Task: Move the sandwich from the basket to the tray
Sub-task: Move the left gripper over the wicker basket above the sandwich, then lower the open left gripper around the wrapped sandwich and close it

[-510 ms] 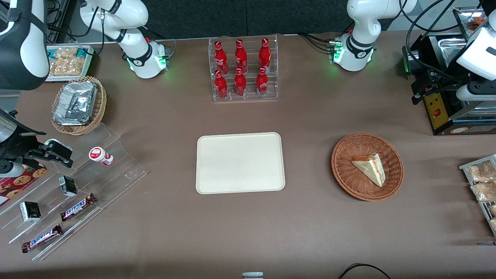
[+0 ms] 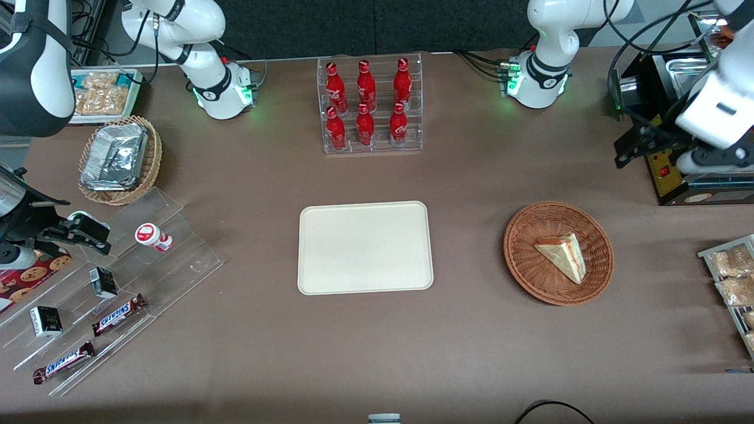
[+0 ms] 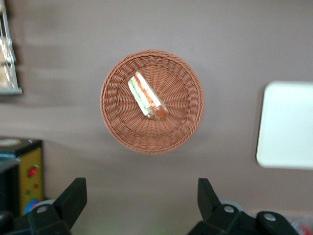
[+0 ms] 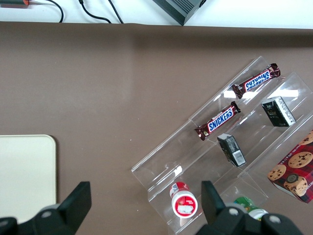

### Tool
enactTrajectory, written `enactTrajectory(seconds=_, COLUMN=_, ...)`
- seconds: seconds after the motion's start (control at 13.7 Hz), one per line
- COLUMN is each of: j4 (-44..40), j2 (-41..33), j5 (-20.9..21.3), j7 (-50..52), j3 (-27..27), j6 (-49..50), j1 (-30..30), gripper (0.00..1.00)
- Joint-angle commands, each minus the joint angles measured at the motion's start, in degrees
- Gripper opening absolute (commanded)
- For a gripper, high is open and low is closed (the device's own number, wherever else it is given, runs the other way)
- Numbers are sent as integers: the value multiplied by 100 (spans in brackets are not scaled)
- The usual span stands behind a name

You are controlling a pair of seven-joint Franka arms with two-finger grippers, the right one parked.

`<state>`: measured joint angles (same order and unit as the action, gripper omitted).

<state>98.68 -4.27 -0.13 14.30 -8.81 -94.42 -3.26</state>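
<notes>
The sandwich (image 2: 562, 256), a pale wedge with red and green filling, lies in the round reddish-brown basket (image 2: 530, 277). The cream tray (image 2: 365, 247) lies flat beside the basket, toward the parked arm's end. My left gripper (image 2: 635, 144) hangs high above the table, farther from the front camera than the basket and toward the working arm's end. In the left wrist view the gripper (image 3: 140, 196) is open and empty, with the sandwich (image 3: 146, 96), the basket (image 3: 176, 122) and part of the tray (image 3: 288, 125) well below it.
A clear rack of red bottles (image 2: 370, 106) stands farther back than the tray. A black appliance (image 2: 677, 171) sits under the left arm. Snack packets (image 2: 730, 277) lie at the working arm's end. A stepped acrylic rack (image 2: 118, 282) and a foil-lined tan basket (image 2: 118, 159) are at the parked arm's end.
The left arm's wrist has swung and the gripper has shifted slightly toward the table's middle. The sandwich, basket and tray have not moved.
</notes>
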Motion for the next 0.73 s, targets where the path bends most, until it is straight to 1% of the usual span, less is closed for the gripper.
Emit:
enactTrajectory(seconds=0.0, j4=651, j2=179, j5=75, j7=1316, j3=-33, j6=-706, j1=-8, gripper=100)
enactTrajectory(seconds=0.29, j4=1758, j2=627, j5=75, j7=2548, j3=-15, j6=-2322, j1=-25, gripper=100)
enactTrajectory(seconds=0.44, j4=1804, j2=1084, j5=84, j7=3032, j3=2, j6=-2755, j1=-25, gripper=100)
enactTrajectory(seconds=0.66, j4=1892, j2=1603, j5=84, j7=3131, j3=117, j6=-3361, j1=-25, gripper=100)
